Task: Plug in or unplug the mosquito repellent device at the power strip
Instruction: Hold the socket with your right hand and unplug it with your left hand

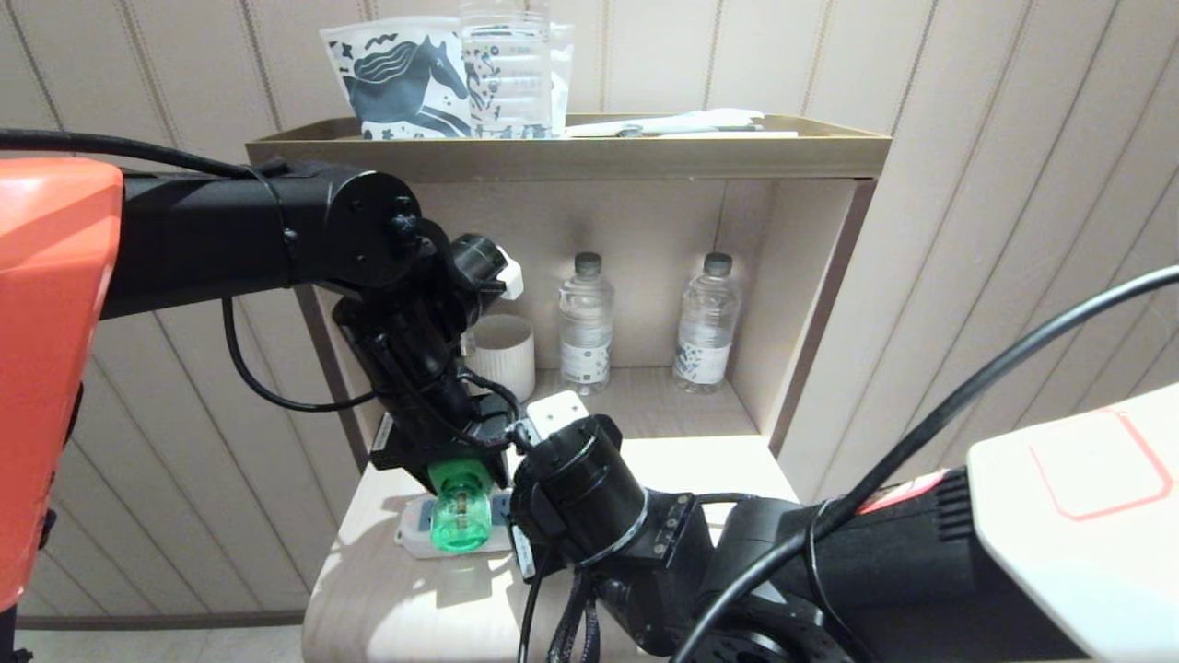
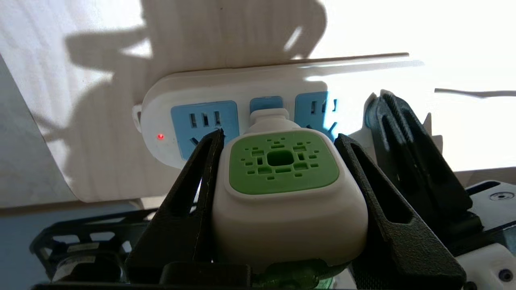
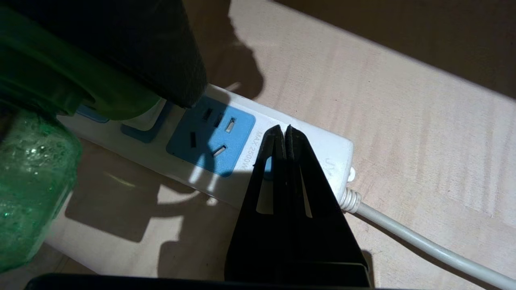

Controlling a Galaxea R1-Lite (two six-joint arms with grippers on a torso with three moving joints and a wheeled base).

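The mosquito repellent device (image 2: 282, 189) has a white head with a green vented top, and its green bottle (image 1: 461, 520) points toward me. My left gripper (image 2: 281, 135) is shut on the head, one black finger (image 2: 193, 193) on each side. The device's plug neck meets the middle socket of the power strip (image 2: 193, 90), which lies flat on the light wooden table (image 1: 387, 599); the prongs are hidden. A red light (image 2: 161, 136) glows at one end of the strip. My right gripper (image 3: 284, 129) is shut with nothing in it, its tips over the cord end of the power strip (image 3: 322, 141).
The strip's white cord (image 3: 423, 241) runs off across the table. Behind the table a shelf niche holds two clear water bottles (image 1: 586, 322) (image 1: 706, 322) and a white cup (image 1: 502, 354). A tray (image 1: 571, 147) on top carries a horse-print bag (image 1: 405, 78).
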